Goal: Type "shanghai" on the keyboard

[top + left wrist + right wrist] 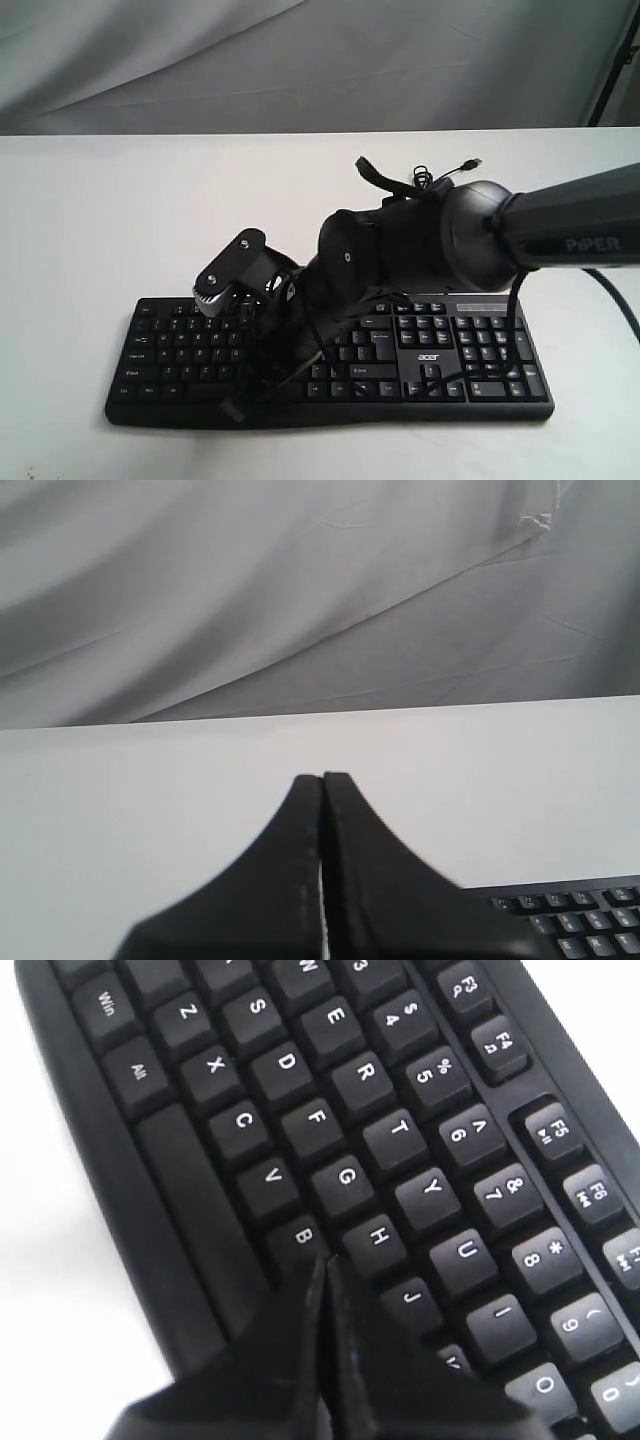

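The black keyboard (470, 345) with white legends and an acer logo lies along the table's front edge. My right arm reaches across it from the right. The right gripper (240, 402) is shut and points down over the left-middle letter keys. In the right wrist view the keyboard (330, 1080) fills most of the frame, and the shut tip of the right gripper (325, 1257) sits between the B and H keys, covering the N area. Whether it touches a key cannot be told. My left gripper (322, 777) is shut, holds nothing, and hovers over bare table, with a corner of the keyboard (585, 920) beside it.
The white table (80, 220) spreads around the keyboard. A thin black cable with a USB plug (473, 161) lies behind the right arm. A grey cloth backdrop (300, 60) hangs beyond the table's far edge.
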`<action>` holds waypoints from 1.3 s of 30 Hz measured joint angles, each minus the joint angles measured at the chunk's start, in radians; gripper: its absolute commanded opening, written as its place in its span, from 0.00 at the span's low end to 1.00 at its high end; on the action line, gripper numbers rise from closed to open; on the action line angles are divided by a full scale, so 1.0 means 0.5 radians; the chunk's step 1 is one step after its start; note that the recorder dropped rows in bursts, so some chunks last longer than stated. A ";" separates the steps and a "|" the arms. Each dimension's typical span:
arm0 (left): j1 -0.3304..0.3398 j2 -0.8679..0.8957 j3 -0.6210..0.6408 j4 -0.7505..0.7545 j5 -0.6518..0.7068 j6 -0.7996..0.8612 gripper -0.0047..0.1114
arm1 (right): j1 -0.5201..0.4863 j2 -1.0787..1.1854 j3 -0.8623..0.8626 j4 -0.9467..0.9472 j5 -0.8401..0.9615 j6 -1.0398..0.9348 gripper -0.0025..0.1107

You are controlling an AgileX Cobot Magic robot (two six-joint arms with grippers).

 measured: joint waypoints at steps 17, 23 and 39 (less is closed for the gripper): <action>0.000 0.000 0.000 0.000 0.000 0.000 0.04 | 0.000 0.062 0.000 0.024 -0.068 -0.026 0.02; 0.000 0.000 0.000 0.000 0.000 0.000 0.04 | 0.000 0.047 -0.019 0.023 -0.050 -0.026 0.02; 0.000 0.000 0.000 0.000 0.000 0.000 0.04 | 0.000 0.208 -0.411 -0.064 0.177 -0.026 0.02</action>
